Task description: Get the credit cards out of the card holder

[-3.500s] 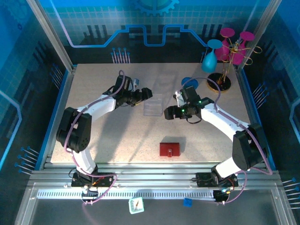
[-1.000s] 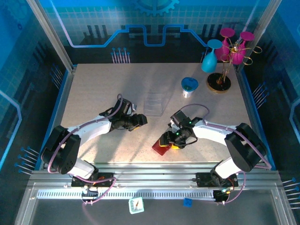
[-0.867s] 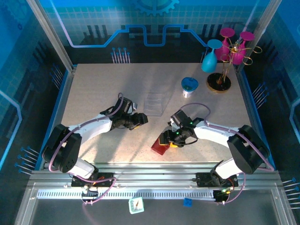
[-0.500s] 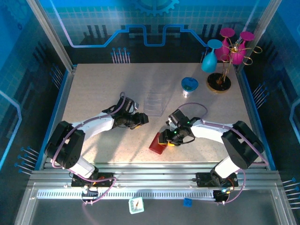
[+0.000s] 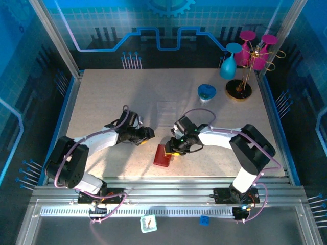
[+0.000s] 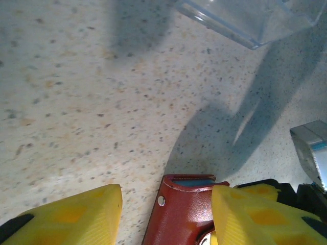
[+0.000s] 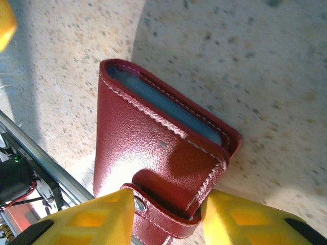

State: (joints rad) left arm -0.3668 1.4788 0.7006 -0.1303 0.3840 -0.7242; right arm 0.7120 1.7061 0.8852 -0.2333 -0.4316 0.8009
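The card holder (image 5: 162, 156) is a red folded wallet near the table's front middle, its closing tab fastened. My right gripper (image 5: 172, 149) is shut on its tab end; in the right wrist view the yellow fingers (image 7: 87, 219) press both sides of the wallet (image 7: 153, 153). A blue-grey strip (image 7: 168, 109) shows inside its open edge, and I cannot tell whether it is one of the credit cards. My left gripper (image 5: 147, 133) stands half open just left of it. In the left wrist view the wallet's end (image 6: 184, 209) lies between its fingers, with a gap on the left.
A clear plastic box (image 5: 167, 109) stands behind the grippers, and its corner (image 6: 245, 20) shows in the left wrist view. A blue cup (image 5: 206, 92) and a stand with coloured glasses (image 5: 240, 87) are at the back right. The table's front edge is close below the wallet.
My right gripper has carried the wallet left, towards the left gripper, and its jaws have narrowed onto it. My left gripper has moved towards the table's front and down.
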